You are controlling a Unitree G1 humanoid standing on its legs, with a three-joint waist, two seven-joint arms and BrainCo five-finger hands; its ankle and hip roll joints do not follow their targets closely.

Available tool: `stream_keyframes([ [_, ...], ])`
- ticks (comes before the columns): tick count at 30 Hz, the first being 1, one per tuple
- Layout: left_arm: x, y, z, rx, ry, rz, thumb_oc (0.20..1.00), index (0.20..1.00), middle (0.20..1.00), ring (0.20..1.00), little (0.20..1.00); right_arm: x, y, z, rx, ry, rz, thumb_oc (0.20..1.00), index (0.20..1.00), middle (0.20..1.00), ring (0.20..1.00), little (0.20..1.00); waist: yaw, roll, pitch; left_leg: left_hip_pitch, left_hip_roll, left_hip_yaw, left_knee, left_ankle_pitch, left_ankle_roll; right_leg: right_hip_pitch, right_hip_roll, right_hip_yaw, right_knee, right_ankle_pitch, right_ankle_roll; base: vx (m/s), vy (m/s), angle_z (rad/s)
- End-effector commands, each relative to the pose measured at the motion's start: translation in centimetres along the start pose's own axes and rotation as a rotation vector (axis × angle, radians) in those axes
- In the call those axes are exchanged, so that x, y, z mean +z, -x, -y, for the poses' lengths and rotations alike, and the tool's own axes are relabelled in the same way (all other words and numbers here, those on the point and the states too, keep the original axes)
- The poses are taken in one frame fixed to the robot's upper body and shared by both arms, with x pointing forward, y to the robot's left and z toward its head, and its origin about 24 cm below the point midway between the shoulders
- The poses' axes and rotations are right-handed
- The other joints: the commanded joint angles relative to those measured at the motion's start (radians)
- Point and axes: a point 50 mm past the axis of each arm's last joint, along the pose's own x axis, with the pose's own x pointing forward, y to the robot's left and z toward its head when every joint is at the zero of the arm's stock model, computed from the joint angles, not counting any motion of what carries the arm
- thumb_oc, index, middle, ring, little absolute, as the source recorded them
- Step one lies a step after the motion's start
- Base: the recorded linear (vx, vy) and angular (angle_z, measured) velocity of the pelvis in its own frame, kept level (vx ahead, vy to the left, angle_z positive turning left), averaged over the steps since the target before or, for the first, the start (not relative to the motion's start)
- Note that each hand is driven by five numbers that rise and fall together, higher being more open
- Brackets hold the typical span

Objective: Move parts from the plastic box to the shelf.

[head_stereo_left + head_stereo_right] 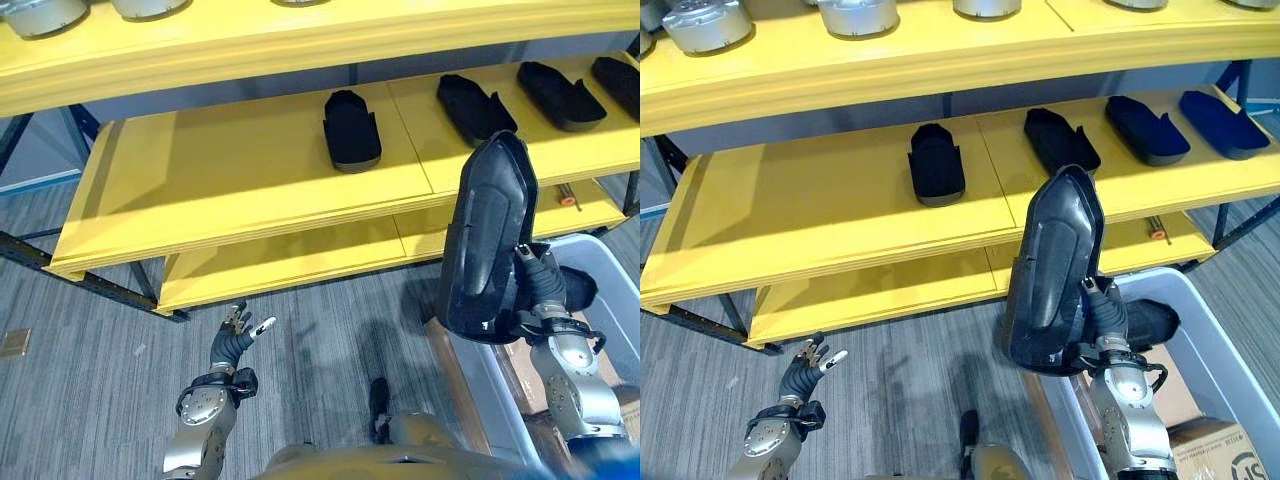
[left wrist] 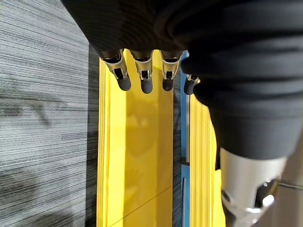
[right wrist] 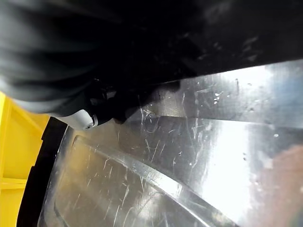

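My right hand (image 1: 1110, 335) is clenched round the lower end of a long dark part (image 1: 1052, 270), holding it upright above the plastic box (image 1: 1230, 370), in front of the yellow shelf (image 1: 820, 210). I judge the carry-and-place is in hand: I should lay it flat on the bare middle board, beside the parts already set down (image 1: 936, 160), clear of the shelf edge. My left hand (image 1: 240, 330) hangs released, low over the floor.
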Motion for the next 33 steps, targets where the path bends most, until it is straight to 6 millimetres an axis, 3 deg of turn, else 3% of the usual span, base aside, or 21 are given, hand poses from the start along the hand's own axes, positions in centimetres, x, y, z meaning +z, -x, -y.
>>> stream_keyframes([
  [1, 2.1, 0.3, -1.6, 0.024, -0.021, 0.1, 1.0, 1.0, 1.0, 1.0, 1.0, 3.5, -0.4, -0.6, 0.035, -0.056, 0.192, 0.2, 0.2, 0.2, 0.2, 0.2, 0.029, -0.052, 0.02, -0.188, -0.129, 0.047, 0.242, 0.115, 0.013, 0.032, -0.086, 0.05, 0.043, -0.047, 0.098, -0.02, -0.023, 0.18],
  [3, 2.1, 0.2, -1.5, 0.026, -0.018, 0.104, 1.0, 1.0, 1.0, 1.0, 1.0, 3.6, -0.5, -0.7, 0.035, -0.055, 0.198, 0.2, 0.2, 0.2, 0.2, 0.2, 0.041, -0.061, 0.035, -0.24, -0.144, 0.054, 0.3, 0.116, 0.019, 0.036, -0.093, 0.045, 0.042, -0.05, 0.098, -0.02, -0.03, -0.09],
  [4, 2.1, 0.3, -1.6, 0.032, -0.012, 0.104, 1.0, 1.0, 1.0, 1.0, 1.0, 3.6, -0.5, -0.6, 0.028, -0.06, 0.199, 0.2, 0.2, 0.2, 0.2, 0.2, 0.046, -0.067, 0.042, -0.275, -0.13, 0.085, 0.292, 0.104, 0.031, 0.039, -0.104, 0.039, 0.042, -0.054, 0.102, 0.04, -0.007, 0.05],
  [5, 2.2, 0.4, -1.8, 0.038, -0.007, 0.104, 1.0, 1.0, 1.0, 1.0, 1.0, 3.6, -0.5, -0.5, 0.019, -0.06, 0.197, 0.2, 0.2, 0.2, 0.2, 0.2, 0.049, -0.073, 0.041, -0.286, -0.085, 0.119, 0.24, 0.09, 0.042, 0.046, -0.117, 0.03, 0.04, -0.058, 0.109, 0.14, 0.089, 0.22],
  [6, 2.2, 0.6, -1.8, 0.037, 0.004, 0.104, 1.0, 1.0, 1.0, 1.0, 1.0, 3.4, -0.4, -0.1, -0.01, -0.063, 0.189, 0.2, 0.2, 0.2, 0.2, 0.2, 0.048, -0.078, 0.034, -0.277, 0.035, 0.171, 0.065, 0.112, 0.04, 0.065, -0.141, 0.012, 0.029, -0.066, 0.13, 0.18, 0.149, 0.6],
  [7, 2.3, 0.5, -1.7, 0.035, -0.002, 0.106, 1.0, 1.0, 1.0, 1.0, 1.0, 3.3, -0.4, 0.1, -0.027, -0.065, 0.187, 0.2, 0.2, 0.2, 0.2, 0.2, 0.048, -0.069, 0.035, -0.289, 0.1, 0.191, -0.039, 0.206, 0.016, 0.075, -0.145, 0.002, 0.027, -0.075, 0.137, 0.3, 0.387, 0.83],
  [8, 2.5, 0.2, -1.4, 0.027, -0.007, 0.114, 1.0, 1.0, 1.0, 1.0, 1.0, 3.4, -0.3, 0.8, -0.064, -0.045, 0.188, 0.2, 0.2, 0.2, 0.2, 0.2, 0.046, -0.042, 0.032, -0.33, 0.185, 0.227, -0.177, 0.311, -0.036, 0.103, -0.165, -0.008, 0.031, -0.1, 0.16, 0.2, 0.307, 0.77],
  [10, 2.5, 0.1, -1.4, 0.031, -0.007, 0.112, 1.0, 1.0, 1.0, 1.0, 1.0, 3.1, -0.3, 0.8, -0.069, -0.05, 0.179, 0.2, 0.2, 0.2, 0.2, 0.2, 0.052, -0.029, 0.029, -0.314, 0.192, 0.205, -0.177, 0.319, -0.048, 0.113, -0.167, -0.002, 0.031, -0.103, 0.166, 0.22, 0.361, 0.23],
  [11, 2.0, 0.3, -1.3, 0.032, 0.009, 0.098, 1.0, 1.0, 1.0, 1.0, 1.0, 2.6, 0.0, 0.4, -0.051, -0.048, 0.158, 0.2, 0.2, 0.2, 0.2, 0.2, 0.051, -0.01, 0.013, -0.283, 0.18, 0.21, -0.177, 0.292, -0.054, 0.141, -0.177, 0.007, 0.025, -0.106, 0.182, 0.29, 0.46, -0.39],
  [12, 2.1, 0.3, -1.3, 0.026, 0.011, 0.102, 1.0, 1.0, 1.0, 1.0, 1.0, 2.4, 0.2, 0.4, -0.05, -0.058, 0.153, 0.2, 0.2, 0.2, 0.2, 0.2, 0.05, -0.011, 0.002, -0.275, 0.169, 0.226, -0.177, 0.284, -0.051, 0.156, -0.191, 0.008, 0.01, -0.098, 0.188, 0.27, 0.427, -0.56],
  [14, 2.3, 0.3, -1.3, 0.014, -0.001, 0.113, 1.0, 1.0, 1.0, 1.0, 1.0, 1.9, 0.5, 0.1, -0.041, -0.085, 0.14, 0.2, 0.2, 0.2, 0.2, 0.2, 0.058, -0.024, -0.008, -0.261, 0.14, 0.239, -0.159, 0.264, -0.042, 0.182, -0.229, 0.006, -0.016, -0.076, 0.208, 0.18, 0.291, -0.31],
  [17, 3.1, 0.0, -1.9, 0.014, -0.035, 0.131, 1.0, 1.0, 1.0, 1.0, 1.0, 1.5, 0.3, -0.7, -0.013, -0.102, 0.117, 0.2, 0.2, 0.2, 0.2, 0.2, 0.069, -0.056, -0.011, -0.306, 0.082, 0.262, -0.042, 0.181, -0.004, 0.194, -0.299, 0.005, -0.034, -0.04, 0.24, 0.14, 0.32, 0.09],
  [21, 4.0, -0.3, -2.2, 0.025, -0.052, 0.155, 1.0, 1.0, 1.0, 1.0, 1.0, 1.5, 0.1, -1.4, 0.013, -0.105, 0.114, 0.2, 0.2, 0.2, 0.2, 0.2, 0.076, -0.077, -0.021, -0.348, 0.046, 0.267, 0.027, 0.133, 0.017, 0.182, -0.339, 0.0, -0.034, -0.012, 0.255, 0.07, 0.2, 0.15],
  [23, 4.7, -0.7, -2.3, 0.033, -0.061, 0.176, 1.0, 1.0, 1.0, 1.0, 1.0, 1.7, -0.3, -1.8, 0.032, -0.103, 0.125, 0.2, 0.2, 0.2, 0.2, 0.2, 0.08, -0.086, -0.022, -0.372, 0.01, 0.262, 0.079, 0.089, 0.045, 0.165, -0.367, 0.004, 0.007, 0.015, 0.262, 0.09, 0.21, 0.15],
  [24, 4.7, -0.7, -2.3, 0.033, -0.061, 0.177, 1.0, 1.0, 1.0, 1.0, 1.0, 1.7, -0.3, -1.8, 0.032, -0.103, 0.125, 0.2, 0.2, 0.2, 0.2, 0.2, 0.08, -0.086, -0.022, -0.374, 0.009, 0.262, 0.083, 0.088, 0.046, 0.163, -0.368, 0.004, 0.01, 0.014, 0.263, 0.12, 0.274, 0.21],
  [27, 5.7, -1.2, -2.1, 0.025, -0.09, 0.209, 1.0, 1.0, 1.0, 1.0, 1.0, 2.1, -0.7, -2.9, 0.07, -0.122, 0.142, 0.2, 0.2, 0.2, 0.2, 0.2, 0.068, -0.066, 0.003, -0.345, -0.024, 0.264, 0.067, 0.071, 0.087, 0.051, -0.366, 0.038, 0.22, 0.125, 0.24, 0.03, 0.239, 0.15],
  [28, 5.9, -1.2, -2.2, 0.027, -0.094, 0.218, 1.0, 1.0, 1.0, 1.0, 1.0, 2.1, -0.9, -3.4, 0.089, -0.124, 0.141, 0.2, 0.2, 0.2, 0.2, 0.2, 0.069, -0.051, 0.009, -0.326, -0.02, 0.267, 0.05, 0.068, 0.092, 0.02, -0.36, 0.025, 0.251, 0.114, 0.232, 0.07, 0.202, -0.14],
  [29, 6.2, -1.0, -2.4, 0.035, -0.091, 0.23, 1.0, 1.0, 1.0, 1.0, 1.0, 2.2, -1.3, -4.1, 0.118, -0.12, 0.139, 0.2, 0.2, 0.2, 0.2, 0.2, 0.074, -0.045, 0.015, -0.279, -0.018, 0.292, 0.016, 0.058, 0.087, -0.003, -0.375, -0.048, 0.17, 0.113, 0.233, 0.14, 0.098, -0.37],
  [30, 6.3, -1.0, -2.5, 0.038, -0.085, 0.237, 1.0, 1.0, 1.0, 1.0, 1.0, 2.5, -1.7, -4.4, 0.138, -0.106, 0.145, 0.2, 0.2, 0.2, 0.2, 0.2, 0.075, -0.046, 0.02, -0.252, -0.015, 0.298, -0.001, 0.054, 0.08, -0.016, -0.365, -0.072, 0.097, 0.11, 0.235, 0.16, -0.003, -0.72],
  [32, 6.2, -1.0, -2.7, 0.057, -0.075, 0.23, 1.0, 1.0, 1.0, 1.0, 1.0, 2.9, -2.0, -4.8, 0.157, -0.104, 0.154, 0.2, 0.2, 0.2, 0.2, 0.2, 0.069, -0.058, 0.031, -0.228, -0.01, 0.297, -0.005, 0.046, 0.069, -0.032, -0.343, -0.058, 0.003, 0.102, 0.247, 0.14, -0.102, -0.59],
  [33, 5.6, -0.8, -2.6, 0.049, -0.067, 0.213, 1.0, 1.0, 1.0, 1.0, 1.0, 2.7, -1.7, -4.8, 0.176, -0.09, 0.142, 0.2, 0.2, 0.2, 0.2, 0.2, 0.079, -0.073, 0.033, -0.219, -0.005, 0.29, 0.015, 0.044, 0.06, 0.007, -0.355, -0.06, 0.029, 0.082, 0.254, 0.1, -0.092, -0.11],
])
